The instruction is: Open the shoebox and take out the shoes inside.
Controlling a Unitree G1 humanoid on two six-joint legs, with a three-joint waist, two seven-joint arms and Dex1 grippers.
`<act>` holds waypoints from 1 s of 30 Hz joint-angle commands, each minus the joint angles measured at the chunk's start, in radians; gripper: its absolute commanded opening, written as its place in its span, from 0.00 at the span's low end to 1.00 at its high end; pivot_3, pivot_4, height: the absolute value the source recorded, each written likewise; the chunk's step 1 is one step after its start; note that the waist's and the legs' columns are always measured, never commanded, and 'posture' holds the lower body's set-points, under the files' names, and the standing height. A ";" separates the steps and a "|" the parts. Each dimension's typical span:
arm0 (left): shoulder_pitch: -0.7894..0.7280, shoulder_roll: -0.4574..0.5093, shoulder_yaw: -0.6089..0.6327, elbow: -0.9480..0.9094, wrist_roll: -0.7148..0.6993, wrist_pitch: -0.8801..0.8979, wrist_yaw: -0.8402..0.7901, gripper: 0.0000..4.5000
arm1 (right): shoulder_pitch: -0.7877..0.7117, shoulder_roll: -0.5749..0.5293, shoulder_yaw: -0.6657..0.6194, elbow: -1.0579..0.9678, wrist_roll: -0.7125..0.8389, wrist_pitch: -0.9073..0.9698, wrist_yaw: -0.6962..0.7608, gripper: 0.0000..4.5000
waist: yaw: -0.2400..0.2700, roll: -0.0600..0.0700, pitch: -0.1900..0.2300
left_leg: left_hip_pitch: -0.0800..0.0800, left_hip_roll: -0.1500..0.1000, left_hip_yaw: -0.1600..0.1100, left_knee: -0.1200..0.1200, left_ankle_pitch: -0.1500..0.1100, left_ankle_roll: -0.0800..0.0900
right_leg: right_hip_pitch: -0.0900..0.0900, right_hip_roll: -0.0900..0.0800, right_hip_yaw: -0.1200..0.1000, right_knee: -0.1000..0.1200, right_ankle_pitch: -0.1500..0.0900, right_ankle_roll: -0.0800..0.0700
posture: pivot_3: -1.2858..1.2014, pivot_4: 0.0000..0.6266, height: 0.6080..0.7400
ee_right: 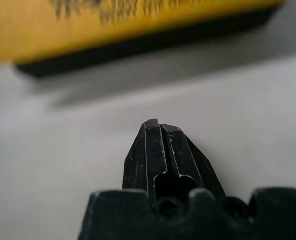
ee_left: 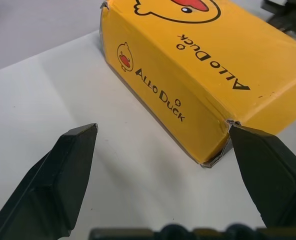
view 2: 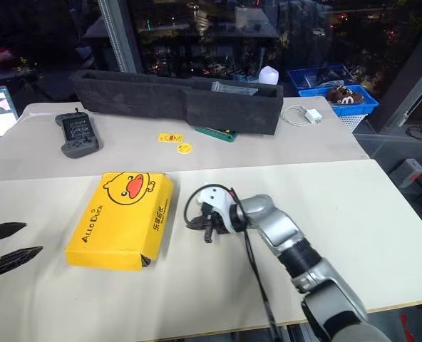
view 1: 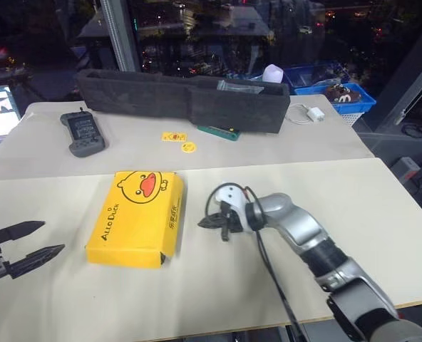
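The right gripper (view 1: 205, 222) is pointing left with its fingers pressed together, its arm reaching in bent from the lower right. The left gripper (view 1: 48, 239) is hanging at the left edge, pointing right, fingers spread apart.

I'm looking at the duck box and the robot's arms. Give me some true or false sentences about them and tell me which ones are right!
1. The shoebox has its yellow lid on. True.
2. The right pincer holds a shoe. False: its fingers are shut on nothing, pointing at the box's side, apart from it.
3. The left pincer is open. True.
4. The box lies inside the long black foam tray. False: it lies on the table, nearer the robot.
5. The left pincer grips the box. False: it sits beside it.
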 commanded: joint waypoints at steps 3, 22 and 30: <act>0.012 0.012 0.038 -0.046 -0.012 0.006 0.006 1.00 | -0.121 0.058 -0.041 0.046 -0.025 -0.059 0.002 0.01 | 0.002 0.000 0.000 | 0.000 0.004 0.000 0.000 0.000 0.000 | -0.001 0.004 0.000 0.000 0.001 -0.003 | 0.52 0.24 0.93; 0.068 -0.012 0.091 -0.134 -0.028 0.040 0.057 1.00 | -0.104 0.016 0.060 0.237 -0.216 -0.263 0.132 0.01 | -0.005 0.000 0.000 | 0.001 0.007 0.002 0.000 0.000 -0.001 | -0.002 0.006 0.000 0.001 0.002 -0.008 | 0.52 0.24 0.93; -0.111 -0.063 -0.030 -0.050 0.104 -0.023 0.314 1.00 | -0.061 0.049 0.012 0.233 -0.241 -0.239 0.068 0.01 | -0.020 -0.003 -0.002 | 0.011 0.007 0.002 -0.001 0.000 -0.001 | 0.003 0.007 0.001 0.004 0.002 -0.008 | 0.52 0.24 0.93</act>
